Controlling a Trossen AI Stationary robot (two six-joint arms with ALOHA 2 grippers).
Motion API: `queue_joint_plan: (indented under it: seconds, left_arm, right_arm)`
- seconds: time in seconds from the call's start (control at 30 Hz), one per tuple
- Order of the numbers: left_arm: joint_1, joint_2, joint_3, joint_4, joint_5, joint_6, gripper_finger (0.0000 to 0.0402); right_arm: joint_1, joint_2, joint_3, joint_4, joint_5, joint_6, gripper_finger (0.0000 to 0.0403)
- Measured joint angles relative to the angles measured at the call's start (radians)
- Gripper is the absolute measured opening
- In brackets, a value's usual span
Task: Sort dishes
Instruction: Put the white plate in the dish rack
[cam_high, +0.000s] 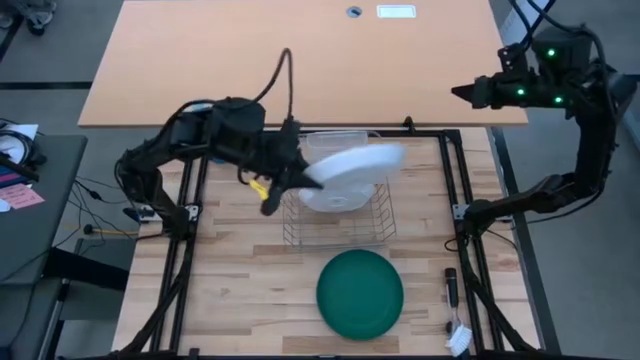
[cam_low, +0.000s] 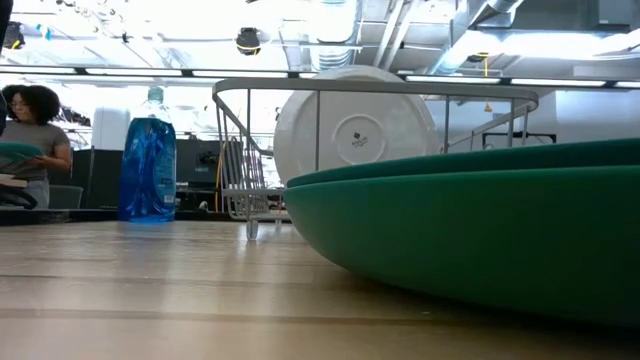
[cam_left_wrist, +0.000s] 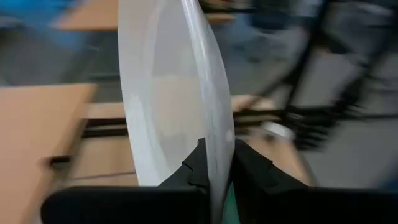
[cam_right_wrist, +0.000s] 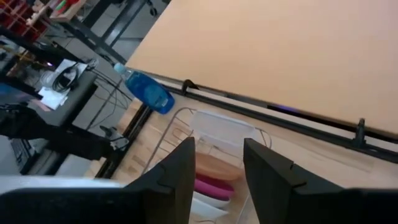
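No readable writing anywhere; only a small round maker's mark showed on the underside of the white plate in the low view, too small to read.

Left gripper was over the wire dish rack, its two fingers pinching the rim of the white plate, which hung tilted above the rack. The left wrist view showed that plate edge-on, clamped between the dark fingers, with the background blurred. From table height another white plate stood nearly upright inside the rack frame.

Dark green plate lay flat on the wood table, in front of the rack and apart from it; in the low view it filled the foreground.

Right gripper was raised well off to the side, beyond the table's far right corner, holding nothing, fingers spread apart.

Only the right wrist view showed more plates standing in the rack: a salmon-orange plate and a magenta-pink plate. It also showed the blue bottle standing near the table's edge; the low view had the bottle at the far left, with a person in the room behind.
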Motion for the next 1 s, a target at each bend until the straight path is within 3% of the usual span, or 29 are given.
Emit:
queue_joint_plan:
  seconds: [0.2, 0.37, 0.47, 0.57, 0.8, 1.0]
  left_arm:
    - [0.086, -0.005, 0.0, -0.153, 0.349, 0.024, 0.0024]
    - [0.136, 0.008, -0.069, -0.27, 0.422, 0.062, 0.0024]
    - [0.141, 0.01, -0.12, -0.255, 0.441, 0.053, 0.0024]
    - [0.149, 0.007, -0.129, -0.232, 0.523, -0.008, 0.0024]
    - [0.175, -0.007, -0.14, 0.018, 0.744, -0.231, 0.0024]
    - [0.262, -0.017, -0.139, 0.059, 0.86, -0.365, 0.0032]
  right_arm:
    - [0.001, -0.005, -0.001, 0.0, -0.001, 0.06, 0.0139]
    - [0.026, -0.007, -0.001, 0.0, -0.004, 0.13, 0.0139]
    - [0.072, -0.007, -0.001, 0.0, -0.006, 0.164, 0.0139]
    - [0.13, -0.007, -0.001, 0.0, -0.01, 0.198, 0.0139]
    - [0.307, -0.007, -0.001, 0.068, -0.006, 0.23, 0.0139]
    - [0.396, -0.007, -0.001, 0.148, 0.116, 0.229, 0.0135]
